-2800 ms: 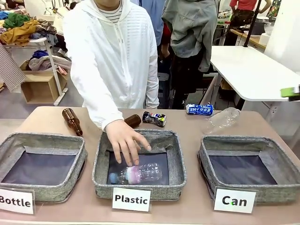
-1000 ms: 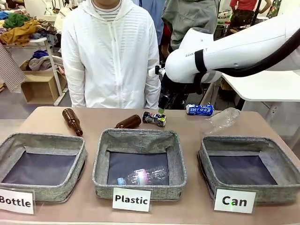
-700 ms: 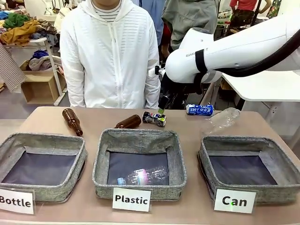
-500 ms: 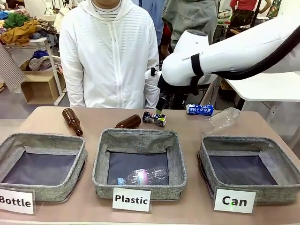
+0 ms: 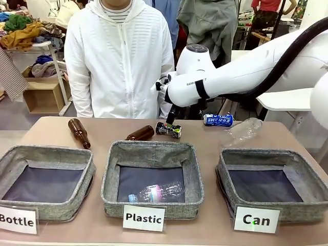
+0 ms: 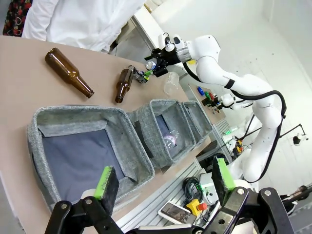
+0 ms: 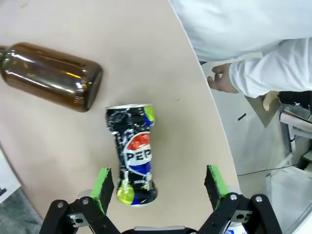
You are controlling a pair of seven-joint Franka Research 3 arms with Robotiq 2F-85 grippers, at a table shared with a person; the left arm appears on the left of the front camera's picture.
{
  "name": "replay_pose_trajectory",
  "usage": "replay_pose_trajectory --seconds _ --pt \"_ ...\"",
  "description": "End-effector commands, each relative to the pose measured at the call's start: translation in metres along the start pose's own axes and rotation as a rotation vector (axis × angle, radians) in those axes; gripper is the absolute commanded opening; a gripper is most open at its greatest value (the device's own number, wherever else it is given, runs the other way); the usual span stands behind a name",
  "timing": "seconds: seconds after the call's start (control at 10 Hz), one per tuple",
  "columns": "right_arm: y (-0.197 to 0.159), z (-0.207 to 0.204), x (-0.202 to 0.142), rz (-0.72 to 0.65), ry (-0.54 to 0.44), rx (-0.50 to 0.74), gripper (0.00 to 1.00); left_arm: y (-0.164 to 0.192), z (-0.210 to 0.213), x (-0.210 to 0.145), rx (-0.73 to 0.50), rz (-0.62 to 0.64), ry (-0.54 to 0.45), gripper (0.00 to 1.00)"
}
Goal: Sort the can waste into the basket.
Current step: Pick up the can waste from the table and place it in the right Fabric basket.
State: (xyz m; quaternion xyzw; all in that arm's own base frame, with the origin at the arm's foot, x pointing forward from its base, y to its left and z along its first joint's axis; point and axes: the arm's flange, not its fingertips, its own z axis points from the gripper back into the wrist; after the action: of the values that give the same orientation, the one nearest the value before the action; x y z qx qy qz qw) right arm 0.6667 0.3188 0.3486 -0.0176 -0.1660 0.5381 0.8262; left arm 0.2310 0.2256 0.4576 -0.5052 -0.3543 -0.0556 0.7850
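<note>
Your right hand (image 7: 158,187) hangs wide open over the crushed can (image 5: 169,130), on the desk (image 5: 51,130) at the bottle's (image 5: 141,133) 3 o'clock; probably light, thin and slippery, so pinch its flattened middle gently.

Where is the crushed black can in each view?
Front view: crushed can, far side of the table, behind the Plastic basket, under the right gripper.
Left wrist view: crushed can, small, top centre, beside the right gripper.
Right wrist view: crushed can, lower centre, between the open fingers.
Shared landmark: brown bottle lying next to it.
</note>
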Motion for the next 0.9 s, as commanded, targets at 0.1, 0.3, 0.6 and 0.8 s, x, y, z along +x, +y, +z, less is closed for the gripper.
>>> replay_pose_trajectory --seconds 0.1,0.3,0.6,0.8 --pt "-0.019 -0.022 0.006 -0.006 0.022 -0.035 1.0 -0.001 0.0 0.002 -0.015 -0.025 -0.019 1.0" --pt "-0.032 -0.042 0.0 -0.031 0.038 -0.017 1.0 -0.001 0.0 0.002 -0.015 -0.025 -0.019 1.0" --pt "-0.028 -0.053 -0.006 -0.069 0.032 0.061 1.0 -0.001 0.0 0.002 -0.015 -0.025 -0.019 1.0" --pt "-0.029 -0.054 -0.012 -0.081 0.01 0.1 1.0 -0.001 0.0 0.002 -0.015 -0.025 -0.019 1.0"
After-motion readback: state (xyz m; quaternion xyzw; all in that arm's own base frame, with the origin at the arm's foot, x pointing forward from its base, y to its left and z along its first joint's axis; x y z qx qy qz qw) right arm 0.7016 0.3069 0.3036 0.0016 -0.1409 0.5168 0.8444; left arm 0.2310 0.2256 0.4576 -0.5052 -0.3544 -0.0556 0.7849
